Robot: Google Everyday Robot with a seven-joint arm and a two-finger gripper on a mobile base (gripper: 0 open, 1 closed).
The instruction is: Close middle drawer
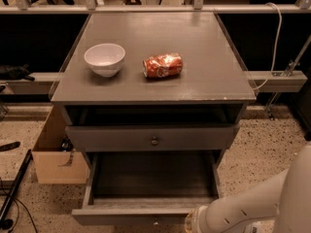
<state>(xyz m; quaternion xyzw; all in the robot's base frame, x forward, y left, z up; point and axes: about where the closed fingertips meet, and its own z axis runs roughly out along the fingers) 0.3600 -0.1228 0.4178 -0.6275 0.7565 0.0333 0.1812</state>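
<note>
The middle drawer (pixel 150 181) is pulled far out of the dark-grey cabinet and is empty inside. Its flat front (pixel 131 217) runs along the bottom of the camera view, with the knob just at the edge. The uppermost drawer (pixel 121 139) above it stands out a little, with a small round knob at its centre. The lowest drawer is hidden. My white arm (pixel 252 208) comes in from the lower right. My gripper (pixel 190 223) is at the right part of the middle drawer's front, mostly cut off by the frame's edge.
A white bowl (pixel 104 58) and a crushed orange can (pixel 163 65) sit on the cabinet top (pixel 194 42). A cardboard box (pixel 54 152) stands on the speckled floor to the left. A cable and a rail run behind on the right.
</note>
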